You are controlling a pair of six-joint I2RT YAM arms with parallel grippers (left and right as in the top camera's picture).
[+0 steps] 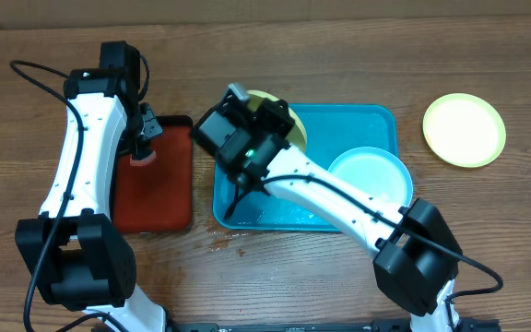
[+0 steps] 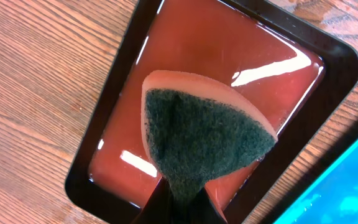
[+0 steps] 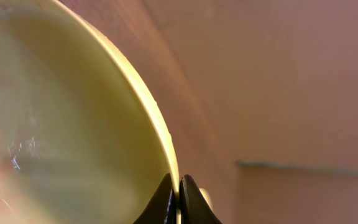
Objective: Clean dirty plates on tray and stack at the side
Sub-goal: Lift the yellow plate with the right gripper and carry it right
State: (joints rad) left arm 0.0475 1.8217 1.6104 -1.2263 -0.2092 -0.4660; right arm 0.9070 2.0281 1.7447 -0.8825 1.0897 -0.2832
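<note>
My right gripper is shut on the rim of a pale yellow-green plate and holds it tilted up over the far left corner of the turquoise tray; the plate is mostly hidden by the arm in the overhead view. A pale blue-white plate lies in the tray at the right. Another yellow-green plate lies on the table at the far right. My left gripper is shut on a sponge with a dark green scouring face, held over the red tray.
The red tray with black rim lies left of the turquoise tray and holds a film of liquid. Drops of water lie on the wood at the turquoise tray's near left corner.
</note>
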